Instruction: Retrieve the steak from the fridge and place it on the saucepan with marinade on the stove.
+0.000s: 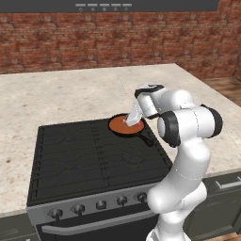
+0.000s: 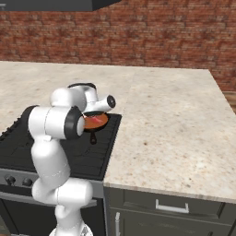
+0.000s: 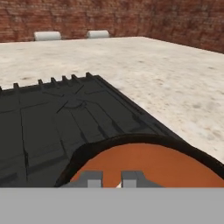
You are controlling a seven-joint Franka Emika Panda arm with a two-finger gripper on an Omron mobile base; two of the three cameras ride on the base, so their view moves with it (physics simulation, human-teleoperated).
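A: Left base view, left to right: black-topped stove [image 1: 89, 155] with cast grates, steel front and a row of dark knobs; small round dark saucepan [image 1: 127, 126] on its rear right burner, holding flat orange-brown marinade [image 1: 118, 125]; white arm's gripper [image 1: 131, 120] reaching down into the pan.

B: Right base view adds the speckled beige stone table [image 2: 175, 124] running right of the stove, with a dark cabinet drawer below. A pale pink-red steak [image 2: 93, 120] lies in the pan, mostly behind the arm.

A: Hand view: jaws nearly closed, a narrow gap between the tips, something pale showing in that gap just above the marinade.

B: Grasping the steak?

A: Cannot tell; the contact is cropped.
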